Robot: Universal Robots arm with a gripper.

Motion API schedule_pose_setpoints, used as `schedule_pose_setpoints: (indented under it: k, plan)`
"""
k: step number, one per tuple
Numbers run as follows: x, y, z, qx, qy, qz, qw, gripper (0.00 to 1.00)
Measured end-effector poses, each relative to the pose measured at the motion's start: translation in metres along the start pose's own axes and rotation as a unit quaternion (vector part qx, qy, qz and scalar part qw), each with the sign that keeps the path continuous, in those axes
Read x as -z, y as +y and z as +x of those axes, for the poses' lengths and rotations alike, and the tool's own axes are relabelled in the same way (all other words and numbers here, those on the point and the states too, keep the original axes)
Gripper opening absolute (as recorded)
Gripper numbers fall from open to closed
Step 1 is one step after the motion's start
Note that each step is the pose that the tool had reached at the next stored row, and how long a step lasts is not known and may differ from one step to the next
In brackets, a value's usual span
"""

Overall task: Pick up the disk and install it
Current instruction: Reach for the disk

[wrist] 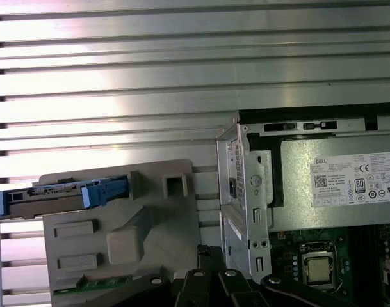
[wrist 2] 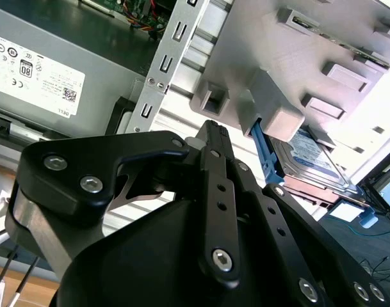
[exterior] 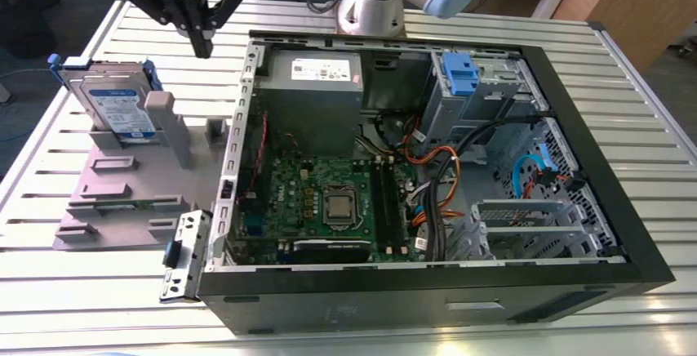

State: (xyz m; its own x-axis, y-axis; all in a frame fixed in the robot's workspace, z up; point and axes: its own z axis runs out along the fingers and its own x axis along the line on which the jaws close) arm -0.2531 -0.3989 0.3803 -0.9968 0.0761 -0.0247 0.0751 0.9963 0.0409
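The disk [exterior: 116, 104] stands on edge in a grey holder [exterior: 130, 197] on the slatted table, at the exterior view's left. It is silver with a blue-and-white label and blue rails. My gripper [exterior: 202, 49] hangs above the table, between the holder's far end and the open computer case [exterior: 436, 295]. It sits behind and to the right of the disk, apart from it. Its black fingers are shut together with nothing between them. In both wrist views the disk [wrist 2: 317, 161] [wrist: 60, 192] shows in the holder [wrist 2: 291, 64] [wrist: 150, 224], beyond my gripper [wrist 2: 211, 129] [wrist: 204, 254].
The case lies open with a green motherboard [exterior: 326, 201], a grey power supply [exterior: 312, 78], cables and a drive cage holding a blue bracket [exterior: 459, 74]. A small green board [exterior: 136, 203] lies on the holder. A metal latch piece [exterior: 185, 254] sticks out at the case's near-left corner.
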Motion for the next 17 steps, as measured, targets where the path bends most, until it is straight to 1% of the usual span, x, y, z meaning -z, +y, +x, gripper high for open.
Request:
schedule_pose_setpoints:
  k: [17]
  plan:
    - [0.0, -0.0002, 0.0032, 0.0, 0.0, 0.0, 1.0, 0.11]
